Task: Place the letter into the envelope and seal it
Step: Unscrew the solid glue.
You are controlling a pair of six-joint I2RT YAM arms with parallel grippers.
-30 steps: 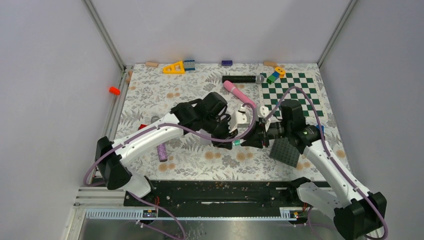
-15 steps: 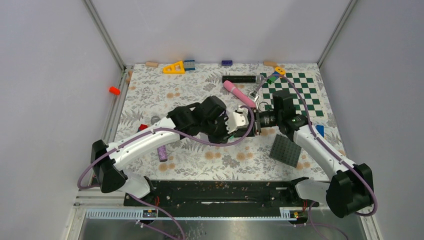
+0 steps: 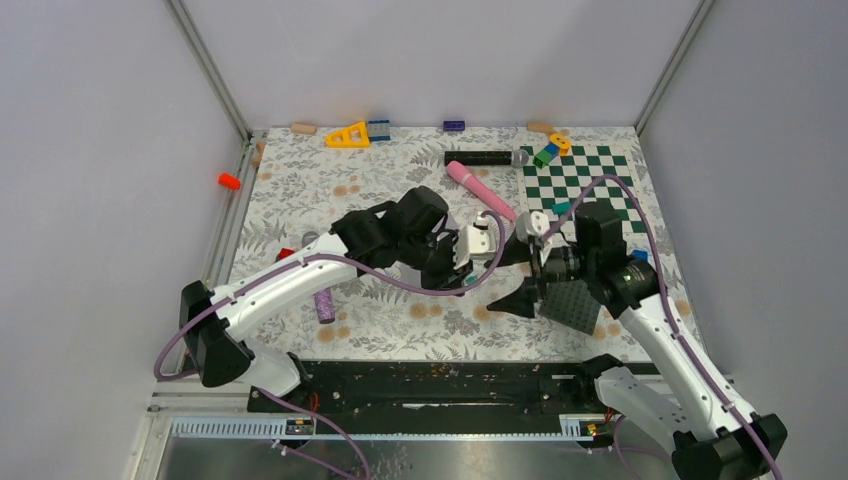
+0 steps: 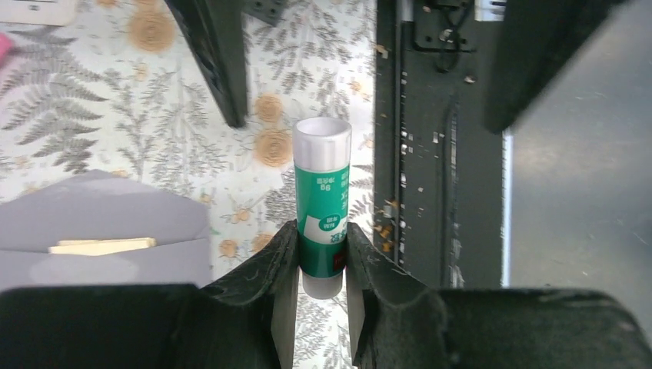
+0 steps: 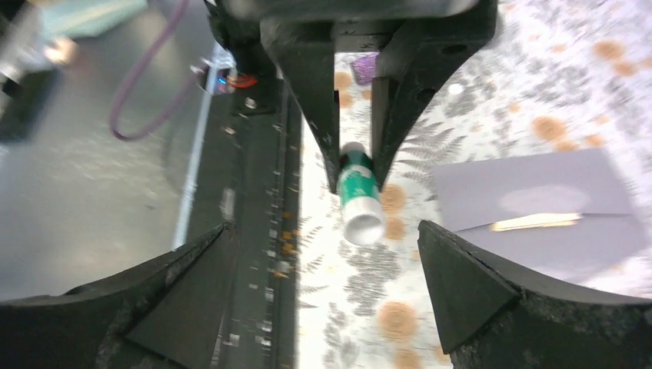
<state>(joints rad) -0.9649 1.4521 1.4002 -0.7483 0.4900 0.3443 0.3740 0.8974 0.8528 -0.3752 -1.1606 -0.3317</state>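
Observation:
My left gripper is shut on a green-and-white glue stick, which sticks out past the fingertips. Facing it, my right gripper stands wide open, its fingers apart from the glue stick on either side. The grey envelope lies flat on the floral tabletop with its flap open. A thin tan strip of the letter shows at its mouth. In the right wrist view the envelope lies to the right. In the top view both grippers meet at mid-table, left gripper and right gripper, and the arms hide the envelope.
A dark grey studded plate lies under the right wrist. Behind are a green-and-white checkerboard, a pink cylinder and a black microphone. A purple cylinder lies at the left. A black rail runs along the near edge.
My right gripper has opened wide and is still beside the glue stick. The left arm has hardly moved and still holds the glue stick.

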